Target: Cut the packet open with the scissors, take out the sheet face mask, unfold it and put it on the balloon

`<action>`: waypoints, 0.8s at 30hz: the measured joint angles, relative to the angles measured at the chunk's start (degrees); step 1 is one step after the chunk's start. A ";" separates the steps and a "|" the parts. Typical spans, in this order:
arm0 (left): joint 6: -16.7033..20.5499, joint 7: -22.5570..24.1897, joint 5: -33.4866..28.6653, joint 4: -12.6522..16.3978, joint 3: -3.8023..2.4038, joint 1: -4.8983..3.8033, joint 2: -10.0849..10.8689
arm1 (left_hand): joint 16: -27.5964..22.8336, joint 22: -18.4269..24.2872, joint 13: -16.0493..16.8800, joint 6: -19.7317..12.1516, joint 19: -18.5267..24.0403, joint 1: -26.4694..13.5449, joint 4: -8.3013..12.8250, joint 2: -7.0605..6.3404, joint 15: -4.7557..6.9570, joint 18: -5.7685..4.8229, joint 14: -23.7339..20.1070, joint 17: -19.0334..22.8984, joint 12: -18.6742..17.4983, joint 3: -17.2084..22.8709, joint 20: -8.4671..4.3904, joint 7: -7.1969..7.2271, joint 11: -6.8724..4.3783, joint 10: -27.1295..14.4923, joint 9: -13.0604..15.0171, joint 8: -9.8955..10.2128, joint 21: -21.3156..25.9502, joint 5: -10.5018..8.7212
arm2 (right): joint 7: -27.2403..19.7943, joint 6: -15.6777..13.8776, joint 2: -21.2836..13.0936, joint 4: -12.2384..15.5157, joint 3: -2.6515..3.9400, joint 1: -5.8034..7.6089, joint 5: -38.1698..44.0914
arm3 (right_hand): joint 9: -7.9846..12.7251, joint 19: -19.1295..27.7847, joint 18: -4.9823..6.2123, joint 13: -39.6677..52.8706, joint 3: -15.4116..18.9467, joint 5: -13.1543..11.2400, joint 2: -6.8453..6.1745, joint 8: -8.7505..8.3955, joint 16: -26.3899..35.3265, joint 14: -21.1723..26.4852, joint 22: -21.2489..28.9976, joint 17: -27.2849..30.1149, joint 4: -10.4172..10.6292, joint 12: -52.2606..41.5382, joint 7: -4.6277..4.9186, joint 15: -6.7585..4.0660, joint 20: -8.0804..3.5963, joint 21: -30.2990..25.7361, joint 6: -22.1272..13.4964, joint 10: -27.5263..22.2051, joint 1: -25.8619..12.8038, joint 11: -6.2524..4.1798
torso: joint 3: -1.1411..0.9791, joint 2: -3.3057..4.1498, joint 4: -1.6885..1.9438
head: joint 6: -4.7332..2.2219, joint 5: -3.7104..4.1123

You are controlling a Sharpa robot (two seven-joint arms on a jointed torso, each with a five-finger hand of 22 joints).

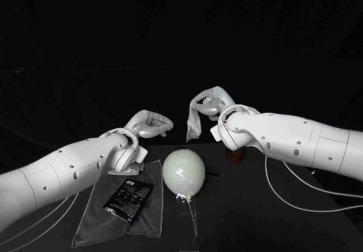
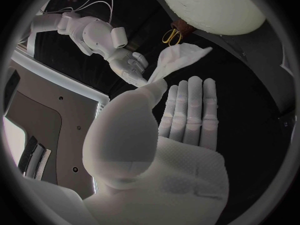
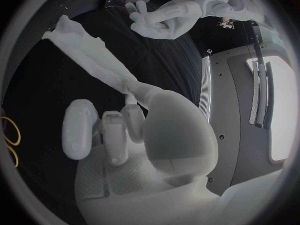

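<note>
The right hand (image 1: pixel 210 102), upper centre of the head view, pinches the folded white sheet face mask (image 1: pixel 193 123), which hangs below it. The left hand (image 1: pixel 151 125) is empty, fingers partly curled. The sheet could cling to itself or slip from so thin a pinch and miss the pale oval balloon (image 1: pixel 185 170) below. At lower left, the black foil packet (image 1: pixel 130 197) carries white print too small to read.

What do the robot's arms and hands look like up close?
The left arm and right arm are fat, rounded white shells dotted with small dark holes. Thin white cables trail beside them. The left robot hand and right robot hand are silvery, with smooth rounded fingers and a dimpled palm.
</note>
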State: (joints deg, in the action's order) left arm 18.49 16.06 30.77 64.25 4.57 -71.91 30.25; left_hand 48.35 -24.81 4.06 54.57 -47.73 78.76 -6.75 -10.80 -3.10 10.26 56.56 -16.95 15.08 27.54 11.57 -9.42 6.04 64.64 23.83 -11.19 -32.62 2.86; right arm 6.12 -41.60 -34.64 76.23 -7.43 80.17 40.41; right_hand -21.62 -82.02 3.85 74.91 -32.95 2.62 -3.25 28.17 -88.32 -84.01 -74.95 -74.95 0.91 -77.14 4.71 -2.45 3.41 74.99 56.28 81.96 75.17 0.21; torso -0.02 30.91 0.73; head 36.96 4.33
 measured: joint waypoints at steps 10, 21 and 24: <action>-2.04 2.35 -2.61 0.73 -0.07 0.00 -1.37 | -14.50 7.84 -0.31 -1.50 3.66 0.77 -0.59 -1.36 -2.74 -0.02 -5.72 3.00 -5.78 0.94 3.41 -1.43 1.85 -1.87 -0.94 1.02 11.50 0.00 | 1.59 -0.53 0.60 -0.26 -0.02 -0.07 1.21 | 0.00 0.00 0.00 0.01 -0.03 -0.11 0.09 0.00 -0.17 0.00 0.04 0.00 0.03 0.00 -0.13 0.00 0.00 0.00 0.12 0.00 0.09 0.00 | 0.03 -0.02 0.05 | 0.06 0.14; -4.54 1.77 -2.86 -0.62 -0.09 0.00 -2.68 | -22.74 12.48 -0.38 -4.66 2.74 1.07 -0.83 -1.66 -5.03 -0.05 -7.53 4.37 -10.22 -0.62 4.75 -2.58 3.73 -4.79 -2.30 3.27 17.15 0.00 | 1.84 -0.94 0.82 2.37 -0.02 -0.32 1.65 | 0.00 0.00 -0.01 0.04 -0.02 -0.22 0.17 0.00 -0.12 0.00 0.02 0.05 0.03 0.00 -0.13 0.00 0.00 0.00 0.10 -0.01 0.17 0.01 | -0.02 -0.07 0.03 | -0.12 -0.12; -4.97 1.21 -2.89 -1.07 -0.09 0.00 -3.06 | -24.14 13.28 -0.38 -5.09 2.33 1.07 -0.62 -1.66 -5.35 -0.05 -7.85 4.62 -10.67 -1.16 4.72 -2.99 4.12 -5.18 -2.61 3.59 17.95 0.00 | 1.79 -1.16 0.67 3.12 -0.03 -0.35 1.70 | 0.00 0.00 -0.01 0.04 -0.02 -0.23 0.23 0.00 -0.12 0.00 0.01 0.05 0.03 0.00 -0.13 0.00 0.00 0.00 0.09 -0.01 0.23 0.01 | -0.01 -0.03 0.02 | -0.12 -0.12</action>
State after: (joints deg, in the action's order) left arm 13.52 17.28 27.89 63.18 4.48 -71.91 27.18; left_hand 24.21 -11.53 3.68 49.49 -45.40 79.83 -7.37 -12.46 -8.45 10.21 48.71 -12.33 4.41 26.37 16.29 -12.41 10.15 59.46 21.22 -7.60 -14.67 2.86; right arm 7.90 -42.75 -33.97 79.35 -7.46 79.82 42.12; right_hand -21.62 -82.02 3.84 74.95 -32.97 2.39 -3.01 28.18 -88.43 -84.01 -74.94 -74.90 0.95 -77.14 4.58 -2.45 3.41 74.99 56.37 81.96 75.41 0.22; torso -0.03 30.88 0.75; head 36.84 4.21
